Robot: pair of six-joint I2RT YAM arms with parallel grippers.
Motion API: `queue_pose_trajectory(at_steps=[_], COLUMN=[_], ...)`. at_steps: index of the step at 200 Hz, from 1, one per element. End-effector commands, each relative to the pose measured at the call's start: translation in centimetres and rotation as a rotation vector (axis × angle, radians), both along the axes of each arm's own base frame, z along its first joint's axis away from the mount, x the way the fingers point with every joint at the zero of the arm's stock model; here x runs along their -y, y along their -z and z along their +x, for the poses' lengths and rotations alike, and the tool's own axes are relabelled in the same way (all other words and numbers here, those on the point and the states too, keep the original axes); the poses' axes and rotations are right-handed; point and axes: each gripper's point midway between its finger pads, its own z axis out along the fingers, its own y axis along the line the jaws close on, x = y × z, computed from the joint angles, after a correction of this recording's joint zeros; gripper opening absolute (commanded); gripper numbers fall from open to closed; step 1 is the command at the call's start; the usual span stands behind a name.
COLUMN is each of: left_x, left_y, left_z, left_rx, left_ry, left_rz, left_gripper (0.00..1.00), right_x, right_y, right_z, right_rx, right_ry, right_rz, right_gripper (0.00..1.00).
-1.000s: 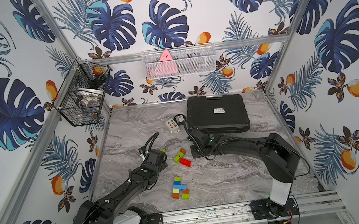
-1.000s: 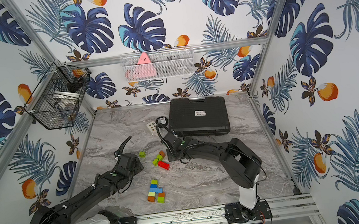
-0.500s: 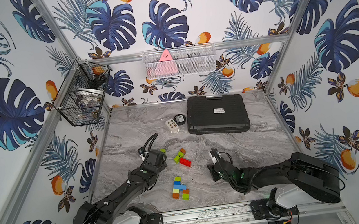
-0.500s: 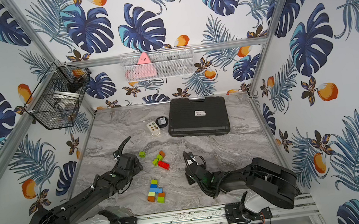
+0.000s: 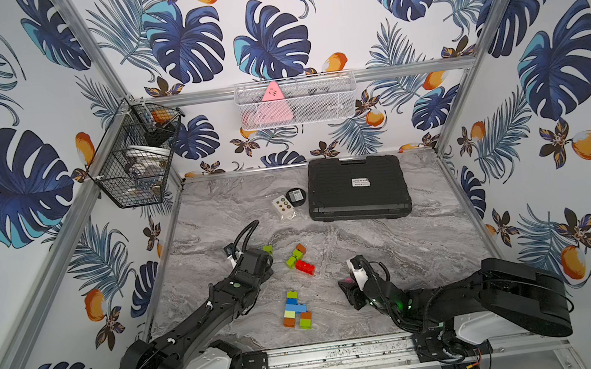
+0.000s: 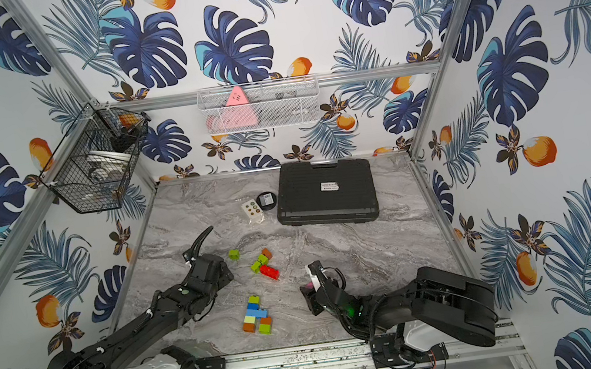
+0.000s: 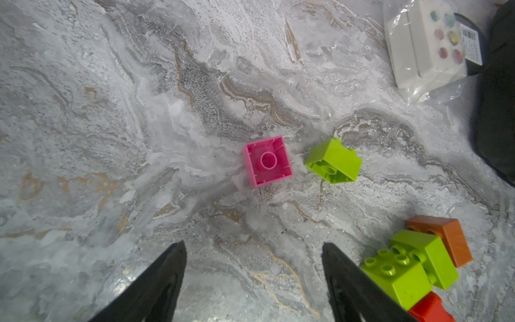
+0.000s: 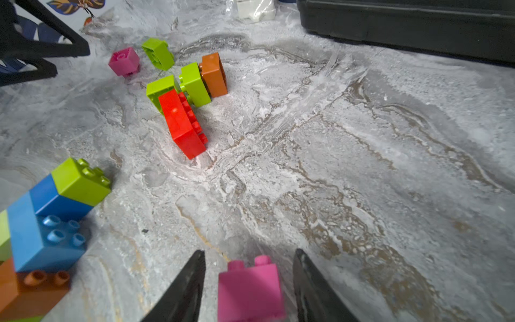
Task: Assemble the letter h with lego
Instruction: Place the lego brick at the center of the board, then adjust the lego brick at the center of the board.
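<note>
Item: part-built letter [image 5: 295, 309] of lime, blue, light blue and orange bricks, lying flat at 6 o'clock on the counter [image 5: 391, 242], presumably so the h reads from above. Its long axis runs 12 to 6, the lime end brick's studs face 12, and a short second leg sits on the 3 o'clock side. Right gripper [image 8: 249, 252], at 3 o'clock of the letter: fingers [image 8: 186, 290] apart, bracketing a pink brick [image 8: 250, 290] with a gap each side, so nothing is clamped. The brick's studs point away from the wrist; whether it rests on the counter cannot be told. Left gripper [image 7: 253, 245], at 11 o'clock of the letter: fingers wide apart and empty, aimed at an inverted pink brick [image 7: 267, 161], hollow side up, likely the next pick. A lime brick [image 7: 333, 161] lies on its side just beside it. Red brick [image 5: 305, 267], at 12 o'clock of the letter: long axis 10 to 4.
</note>
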Motion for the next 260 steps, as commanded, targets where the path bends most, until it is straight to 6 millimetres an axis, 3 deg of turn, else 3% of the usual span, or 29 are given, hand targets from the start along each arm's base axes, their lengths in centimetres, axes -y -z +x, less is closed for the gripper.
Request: queue_pose_trajectory(at_steps=[1,23,45,77,101,119,132,159,195,260], left_x=[-0.5,-0.3,-0.2,2.2,2.8,3.0,2.9,3.0,3.0,3.2], left_y=[0.0,0.0,0.0,-0.1,-0.1,-0.3,-0.5,-0.5,-0.7,-0.5], left_z=[-0.2,-0.1,0.0,0.8,0.8,0.8,0.7,0.7,0.6,0.6], left_rx=[0.003,0.002,0.002,0.001,0.006,0.017,0.02,0.028,0.028,0.021], left_ry=[-0.03,-0.02,-0.012,0.107,0.139,0.148,0.147,0.151,0.147,0.149], left_rz=[0.009,0.002,0.001,-0.056,-0.079,-0.092,-0.085,-0.096,-0.093,-0.102], left_gripper=[0.82,0.82,0.82,0.83,0.83,0.83,0.83,0.83,0.83,0.83], right_x=[0.8,2.1,3.3,5.6,4.9,2.3,1.3,1.1,0.9,0.5], right_y=[0.3,-0.5,-2.7,-4.9,-3.4,-1.9,-1.4,-1.4,0.9,1.5], right_z=[-0.7,-0.5,-0.2,-1.6,-3.2,-3.7,-3.1,-1.4,-0.7,-0.6], right_rx=[-0.05,-0.099,-0.202,-0.467,-0.662,-0.765,-0.775,-0.728,-0.779,-0.804], right_ry=[0.011,0.097,0.24,0.557,0.734,0.735,0.747,0.791,0.813,0.794], right_rz=[-0.006,-0.032,-0.09,-0.123,-0.115,-0.077,-0.039,-0.051,-0.05,-0.026], right_gripper=[0.55,0.56,0.59,0.6,0.62,0.63,0.65,0.65,0.61,0.27])
